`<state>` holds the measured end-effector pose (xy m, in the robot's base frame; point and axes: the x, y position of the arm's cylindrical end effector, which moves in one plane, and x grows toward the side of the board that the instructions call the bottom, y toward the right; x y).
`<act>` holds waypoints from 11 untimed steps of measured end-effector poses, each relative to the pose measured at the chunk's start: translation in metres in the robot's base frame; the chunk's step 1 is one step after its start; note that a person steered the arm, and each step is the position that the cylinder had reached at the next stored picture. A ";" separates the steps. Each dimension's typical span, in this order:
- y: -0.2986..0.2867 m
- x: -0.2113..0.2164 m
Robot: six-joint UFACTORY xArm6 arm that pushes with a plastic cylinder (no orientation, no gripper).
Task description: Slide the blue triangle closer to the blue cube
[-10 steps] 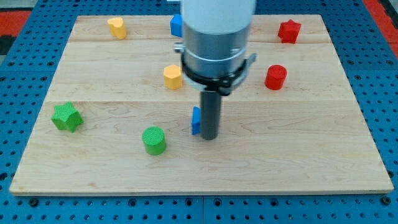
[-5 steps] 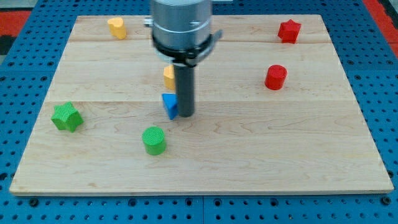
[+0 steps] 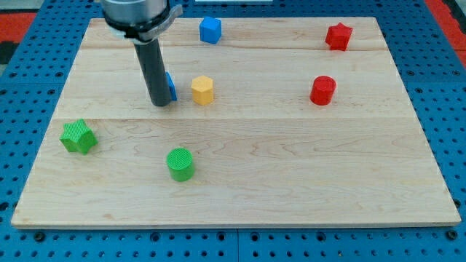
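The blue triangle (image 3: 170, 87) is found in the upper left part of the wooden board (image 3: 240, 182), mostly hidden behind the rod, so only a narrow sliver on its right side is seen; its pointing direction and long axis cannot be told. My tip (image 3: 160, 104) is set down on the board pressed against the triangle's left side; the rod carries no jaws, so nothing is clamped. The blue cube (image 3: 210, 30) is placed near the top edge, up and to the right of the triangle. A yellow hexagonal block (image 3: 202, 90) is seen just right of the triangle. No writing or labels can be read anywhere.
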<state>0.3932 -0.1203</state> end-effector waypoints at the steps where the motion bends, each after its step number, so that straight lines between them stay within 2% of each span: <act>1: 0.000 -0.031; 2: -0.012 -0.053; 4: -0.019 -0.059; 7: 0.004 -0.059; 9: 0.020 -0.082; 11: 0.040 -0.086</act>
<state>0.3071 -0.0801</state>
